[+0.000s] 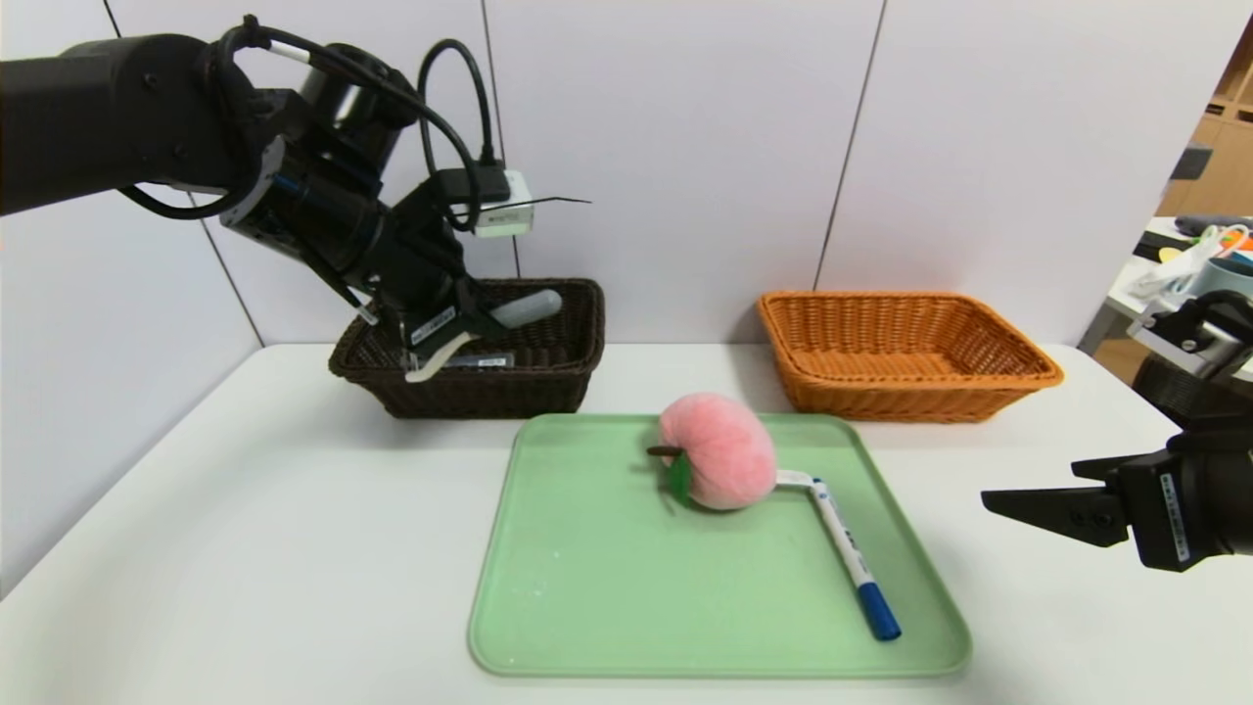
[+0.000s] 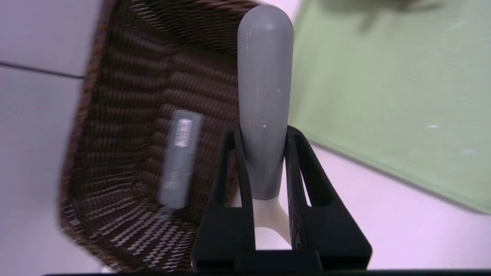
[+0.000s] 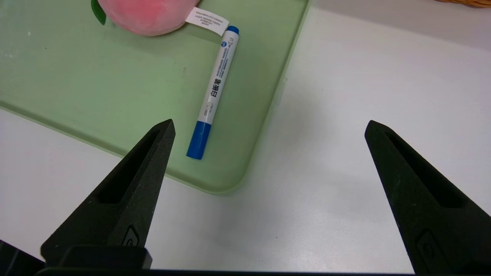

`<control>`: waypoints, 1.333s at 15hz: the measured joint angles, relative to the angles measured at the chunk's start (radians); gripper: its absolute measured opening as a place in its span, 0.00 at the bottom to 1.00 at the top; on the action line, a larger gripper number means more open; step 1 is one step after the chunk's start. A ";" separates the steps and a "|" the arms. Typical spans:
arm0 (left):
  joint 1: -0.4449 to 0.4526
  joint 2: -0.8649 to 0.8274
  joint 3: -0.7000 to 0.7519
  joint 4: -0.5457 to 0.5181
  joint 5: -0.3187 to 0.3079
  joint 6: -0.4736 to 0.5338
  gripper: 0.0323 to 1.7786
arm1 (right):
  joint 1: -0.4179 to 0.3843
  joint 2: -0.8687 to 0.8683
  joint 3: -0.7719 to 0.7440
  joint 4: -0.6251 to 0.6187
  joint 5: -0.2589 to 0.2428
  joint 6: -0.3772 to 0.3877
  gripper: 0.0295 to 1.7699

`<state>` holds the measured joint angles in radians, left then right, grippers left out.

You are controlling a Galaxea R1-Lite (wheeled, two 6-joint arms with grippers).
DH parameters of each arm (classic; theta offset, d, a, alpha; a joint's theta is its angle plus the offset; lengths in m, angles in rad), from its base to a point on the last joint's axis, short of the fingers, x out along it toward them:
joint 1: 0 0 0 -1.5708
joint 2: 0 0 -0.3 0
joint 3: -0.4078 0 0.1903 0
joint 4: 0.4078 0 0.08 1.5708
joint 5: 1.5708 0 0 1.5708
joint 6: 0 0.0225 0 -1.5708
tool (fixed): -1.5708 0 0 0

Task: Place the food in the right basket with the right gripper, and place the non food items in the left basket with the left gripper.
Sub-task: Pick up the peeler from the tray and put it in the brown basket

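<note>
Head view: peeler (image 1: 494, 328) being carried over the dark brown basket (image 1: 558, 377), release not yet made.

Left wrist view is showing the left gripper (image 2: 264, 153) clamping narrowly on the peeler's grey handle near its white head, the handle jutting out beyond the jaws above the basket's right side. A slim grey case (image 2: 178, 159) is already lying on the weave inside. I judge this to be the drop-off step for the second non-food item; the next move calls for opening the jaws over the basket's interior. On the green tray (image 1: 587, 587) the plush peach (image 1: 719, 462) is sitting near the far edge with the marker (image 1: 850, 553) just beside it on the right. Near the tray's right edge, the right gripper (image 3: 268, 130) is hovering with jaws spread wide and empty, and the orange basket (image 1: 905, 357) is standing empty at far right.
</note>
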<state>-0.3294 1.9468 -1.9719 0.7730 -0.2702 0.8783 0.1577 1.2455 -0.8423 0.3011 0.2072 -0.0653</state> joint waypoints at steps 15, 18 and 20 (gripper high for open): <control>0.118 0.221 0.000 -0.340 0.000 0.108 0.14 | -0.006 0.012 0.047 -0.009 0.000 0.000 0.97; 0.122 0.251 -0.001 -0.367 0.001 0.106 0.14 | -0.007 0.018 0.047 -0.011 0.000 0.000 0.97; 0.125 0.265 -0.001 -0.369 0.002 0.104 0.14 | -0.007 0.020 0.049 -0.010 0.000 -0.001 0.97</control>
<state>-0.2045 2.2115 -1.9728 0.4036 -0.2679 0.9823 0.1511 1.2651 -0.7938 0.2909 0.2072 -0.0662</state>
